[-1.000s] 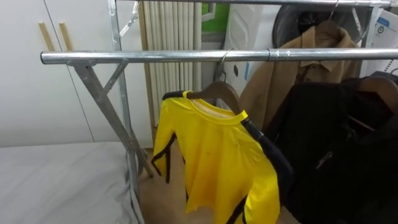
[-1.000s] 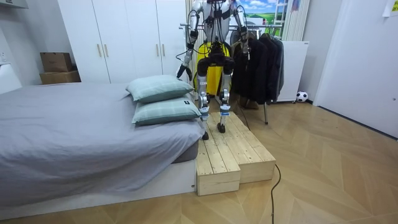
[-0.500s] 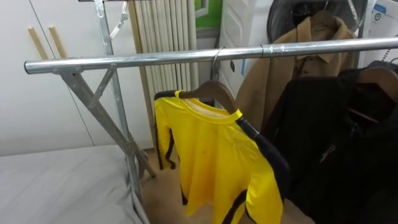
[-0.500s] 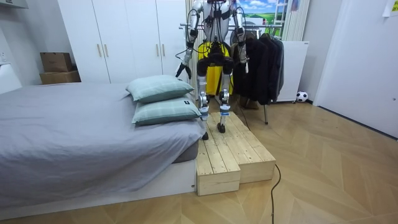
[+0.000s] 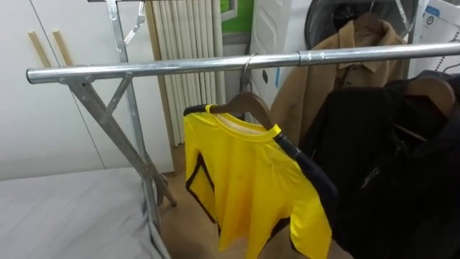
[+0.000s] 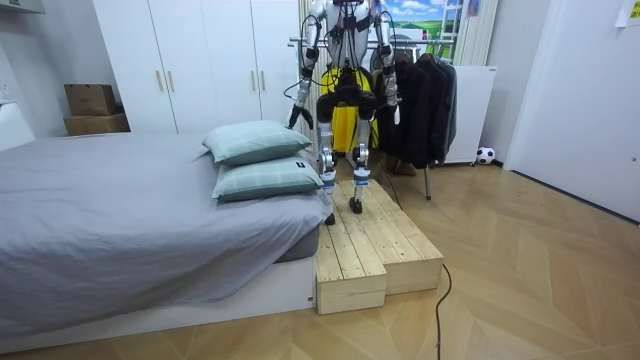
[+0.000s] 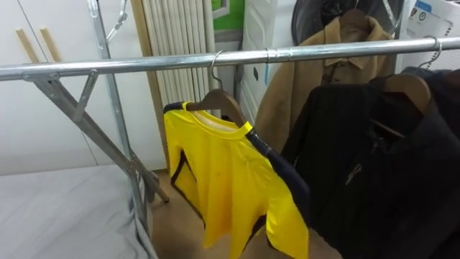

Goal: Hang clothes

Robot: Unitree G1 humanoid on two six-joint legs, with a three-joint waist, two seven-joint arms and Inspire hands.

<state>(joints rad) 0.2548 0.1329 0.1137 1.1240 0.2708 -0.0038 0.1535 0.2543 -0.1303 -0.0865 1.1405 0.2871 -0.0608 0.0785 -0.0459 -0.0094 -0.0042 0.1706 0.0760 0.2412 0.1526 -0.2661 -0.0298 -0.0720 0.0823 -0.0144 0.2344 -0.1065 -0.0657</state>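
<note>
**A:** Is the shirt up?

**B:** Yes. The shirt (image 5: 251,180) hangs on its hanger (image 5: 246,105), with the hook over the rail (image 5: 180,68), just beside the black coat (image 5: 388,165).

**A:** So what does this step need?

**B:** I judge it to be the check after hanging. The hook should sit square over the rail. Any arm move should be low and slow, so that no finger catches a sleeve. One sleeve lies against the coat, and a tug there could tip the hanger.

**A:** Where are the hands?

**B:** In the room view the left hand (image 6: 294,116) is down near the hip. The right hand (image 6: 388,96) is a little higher on the other side. They are too small there, so I cannot tell whether the fingers are apart or together.

**A:** And the shirt, relative to them?

**B:** It hangs ahead of both hands and between them, with the hanger above them. It looks apart from either hand. The robot stands on the platform (image 6: 375,250) by the bed (image 6: 120,220), facing the rail.
</note>
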